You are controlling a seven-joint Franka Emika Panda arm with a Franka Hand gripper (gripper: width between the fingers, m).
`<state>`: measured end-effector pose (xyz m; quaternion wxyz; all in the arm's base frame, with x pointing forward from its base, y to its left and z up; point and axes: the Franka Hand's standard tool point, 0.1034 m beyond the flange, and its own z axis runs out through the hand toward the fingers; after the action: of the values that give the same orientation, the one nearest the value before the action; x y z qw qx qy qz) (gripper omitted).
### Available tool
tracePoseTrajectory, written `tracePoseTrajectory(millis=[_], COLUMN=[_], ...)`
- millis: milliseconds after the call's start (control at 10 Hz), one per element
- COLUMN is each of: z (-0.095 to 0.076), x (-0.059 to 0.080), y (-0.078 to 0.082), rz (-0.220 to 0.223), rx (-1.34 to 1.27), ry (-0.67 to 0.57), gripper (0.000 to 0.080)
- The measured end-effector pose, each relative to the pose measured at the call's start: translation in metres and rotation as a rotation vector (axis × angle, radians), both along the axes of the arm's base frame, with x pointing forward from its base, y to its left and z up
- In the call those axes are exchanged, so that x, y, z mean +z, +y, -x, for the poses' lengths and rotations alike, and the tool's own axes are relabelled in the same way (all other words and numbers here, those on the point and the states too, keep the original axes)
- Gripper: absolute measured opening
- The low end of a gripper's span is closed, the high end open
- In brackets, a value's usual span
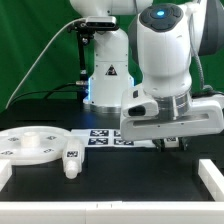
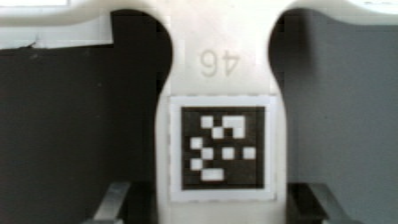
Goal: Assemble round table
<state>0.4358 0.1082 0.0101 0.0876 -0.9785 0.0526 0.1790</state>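
The wide round disc (image 1: 35, 146) lies flat on the black table at the exterior view's left. The short thick leg (image 1: 71, 160) lies on its side beside it. My gripper (image 1: 171, 141) hangs low over the table at the exterior view's right and hides what is under it there. In the wrist view one arm of the lobed foot (image 2: 219, 90), marked "46" and carrying a square tag, lies between my fingers (image 2: 121, 203). My gripper (image 2: 217, 205) is closed on the foot.
The marker board (image 1: 104, 136) lies in the middle of the table, just left of my gripper. Low white walls stand at the front (image 1: 100, 206) and at the right (image 1: 210, 176). The robot base (image 1: 107, 75) stands behind.
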Motion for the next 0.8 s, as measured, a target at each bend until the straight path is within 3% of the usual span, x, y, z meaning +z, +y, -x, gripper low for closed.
tracePoseTrajectory(millis=[200,500,800], z=[0.0001,0.0001,0.0002], x=[-0.0001,-0.0002,-0.0002], y=[0.0,0.0,0.0], rz=[0.0,0.0,0.0], rx=[0.0,0.0,0.0], ry=[0.0,0.0,0.0], gripper=[0.0284,0.0608,0.0648])
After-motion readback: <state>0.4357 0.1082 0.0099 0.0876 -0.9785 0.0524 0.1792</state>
